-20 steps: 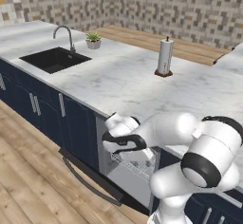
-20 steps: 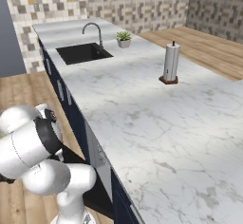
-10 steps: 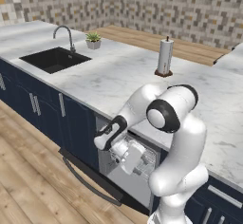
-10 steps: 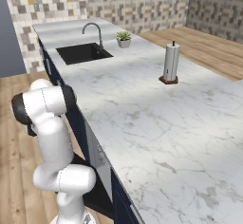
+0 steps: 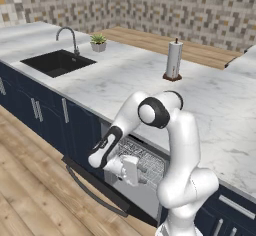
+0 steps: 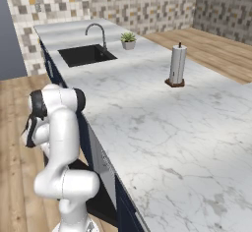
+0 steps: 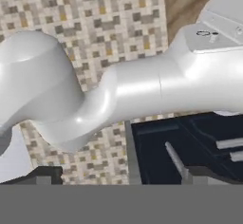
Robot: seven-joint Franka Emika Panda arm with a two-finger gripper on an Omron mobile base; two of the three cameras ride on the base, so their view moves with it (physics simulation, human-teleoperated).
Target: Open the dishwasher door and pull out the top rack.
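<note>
Since half a second ago: hand shifted slightly outward toward the open dishwasher door (image 5: 97, 190), still beside the top rack (image 5: 145, 161). Finger spacing impossible to tell.

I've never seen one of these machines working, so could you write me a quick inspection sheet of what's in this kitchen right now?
Surface: white marble counter, long.
Job's things: dishwasher door folded down and open, its curved bar handle at the outer edge; top rack of white wire, in the dishwasher's opening behind the hand.
Clutter: paper towel holder upright; small potted plant beside the black sink with its faucet.
Grippers: gripper in front of the rack; open or shut cannot be told.
Cables: nothing seen.
Surroundings: navy cabinets, mosaic tile wall, wooden floor.
</note>
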